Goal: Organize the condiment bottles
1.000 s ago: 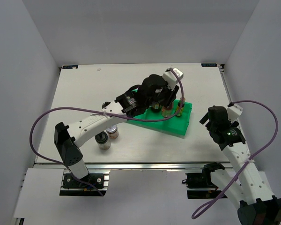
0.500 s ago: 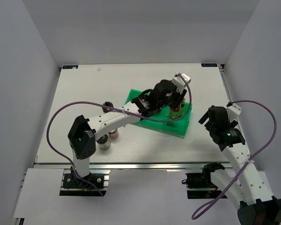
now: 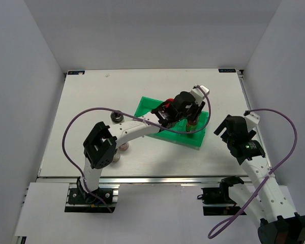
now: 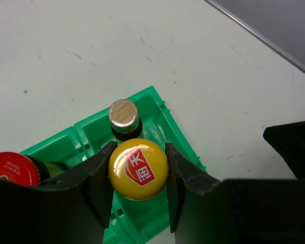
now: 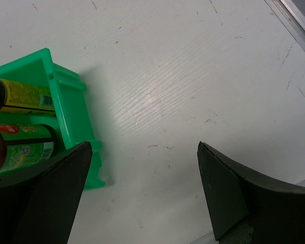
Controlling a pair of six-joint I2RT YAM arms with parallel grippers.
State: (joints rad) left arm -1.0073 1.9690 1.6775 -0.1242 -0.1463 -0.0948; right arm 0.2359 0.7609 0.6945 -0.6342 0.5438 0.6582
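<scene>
My left gripper (image 4: 139, 173) is shut on the yellow cap of a slim sauce bottle (image 4: 138, 165) that stands in the end compartment of the green tray (image 4: 162, 109). A second slim bottle with a metal cap (image 4: 123, 113) stands just behind it. The red-lidded jar (image 4: 9, 169) is in the neighbouring compartment. In the top view the left gripper (image 3: 192, 113) is over the tray's right end (image 3: 201, 133). My right gripper (image 5: 144, 147) is open and empty over bare table, right of the tray. Both slim bottles' labels (image 5: 25, 94) show there.
A black-capped shaker (image 3: 115, 118) stands on the table left of the tray. Two more small jars (image 3: 124, 147) stand near the front left, partly hidden under the left arm. The table's right edge (image 3: 244, 96) is close to the right gripper (image 3: 224, 131).
My left gripper has moved right along the tray to its right end, with the arm stretched further. The right arm has hardly moved.
</scene>
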